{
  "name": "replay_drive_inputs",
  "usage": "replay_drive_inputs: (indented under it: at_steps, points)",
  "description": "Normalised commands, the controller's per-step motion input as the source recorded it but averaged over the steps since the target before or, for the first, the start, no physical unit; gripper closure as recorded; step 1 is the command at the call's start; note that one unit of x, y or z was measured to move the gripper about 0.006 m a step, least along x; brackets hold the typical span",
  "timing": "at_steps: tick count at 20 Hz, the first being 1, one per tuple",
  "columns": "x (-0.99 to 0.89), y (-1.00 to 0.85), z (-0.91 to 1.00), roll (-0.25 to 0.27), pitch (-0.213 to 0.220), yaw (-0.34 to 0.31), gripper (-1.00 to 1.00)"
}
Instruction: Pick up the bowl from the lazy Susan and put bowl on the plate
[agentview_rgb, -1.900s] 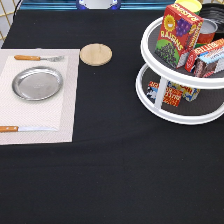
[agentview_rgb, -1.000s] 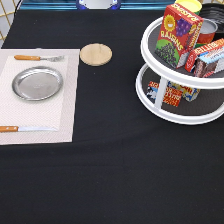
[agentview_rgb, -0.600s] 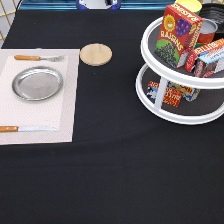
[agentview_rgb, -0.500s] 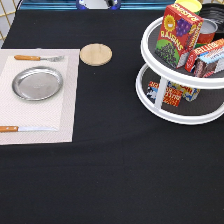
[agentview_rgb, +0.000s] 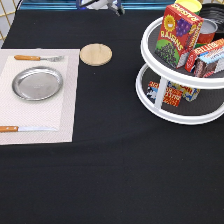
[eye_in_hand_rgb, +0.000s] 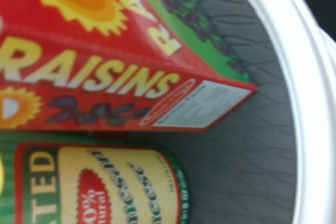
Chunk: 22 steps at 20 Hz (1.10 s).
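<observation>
- The lazy Susan (agentview_rgb: 172, 118) stands at the right edge of the table (agentview_rgb: 110, 175), up near the far right corner. Its shelves are full of food boxes.
- A red raisins box (agentview_rgb: 177, 32) and a can (agentview_rgb: 207, 30) sit on the top shelf. The wrist view shows them from very close.
- I can see the black bowl in the exterior view (it is at the top right, behind the boxes).
- The plate (agentview_rgb: 37, 83) is bare. It lies on a mat (agentview_rgb: 67, 100) at the table's left edge, between a fork (agentview_rgb: 37, 58) and a knife (agentview_rgb: 25, 129). A wooden coaster (agentview_rgb: 95, 54) lies just off the mat's far right corner.
- Only a bit of the arm (agentview_rgb: 100, 4) shows at the table's far edge. The gripper is just at the top edge of the exterior view, so I cannot tell if its jaws are open or closed.
- What could go wrong, I think: the boxes are packed tight, so a reach for the bowl could knock one over. The shelf may also spin if it gets pushed.
</observation>
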Motion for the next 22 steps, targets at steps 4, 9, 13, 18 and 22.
replay_drive_inputs:
  at_steps: [4,9,13,18,22]
  points:
    - [0.23,0.24,-0.15,0.008,-0.044,0.031,-1.0]
    - [0.35,0.31,-0.17,-0.018,-0.004,0.009,-1.0]
    - [0.27,0.22,-0.2,-0.012,-0.002,0.0,-1.0]
    - [0.2,0.01,-0.23,0.007,-0.008,0.0,-1.0]
    - [0.25,0.01,-0.3,0.0,0.0,0.0,-1.0]
